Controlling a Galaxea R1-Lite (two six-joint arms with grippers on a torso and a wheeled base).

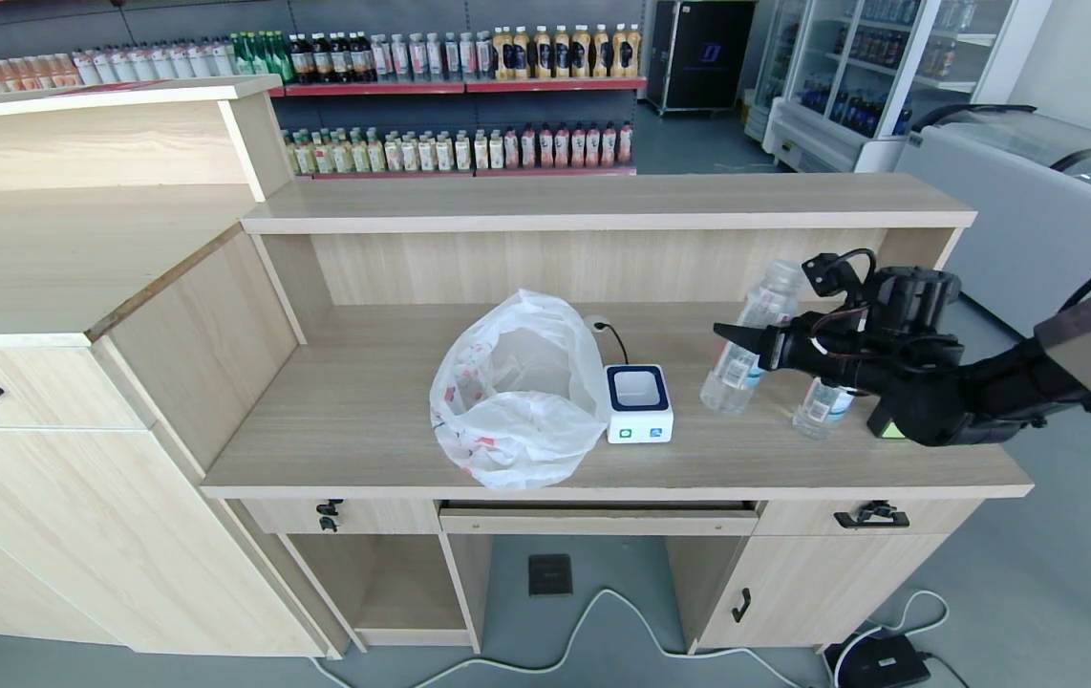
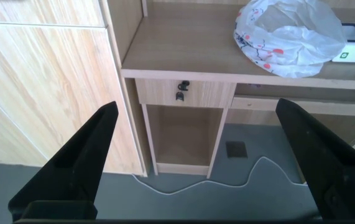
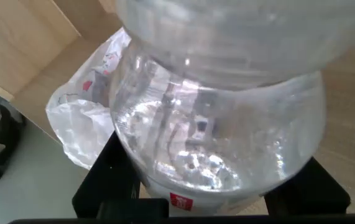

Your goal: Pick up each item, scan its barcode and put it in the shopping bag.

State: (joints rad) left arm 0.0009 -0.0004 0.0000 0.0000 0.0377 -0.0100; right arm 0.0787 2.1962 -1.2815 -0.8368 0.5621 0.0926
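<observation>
Water bottle (image 1: 765, 301) sits pinched in my right tool (image 1: 737, 342); I'd tilt its label (image 1: 735, 371) squarely over the scanner (image 1: 638, 404).

My head camera looks down over the counter (image 1: 354, 420), shopping bag (image 1: 517, 401) at mid-frame. My left wrist camera views that bag from above and afar. My right wrist camera presses close on a bottle (image 3: 221, 124).

Right arm (image 1: 1004, 392) outstretched, jaws clamped; left jaws spread wide.

Clear bottle (image 1: 735, 378), white bag (image 1: 517, 401) with red print
</observation>
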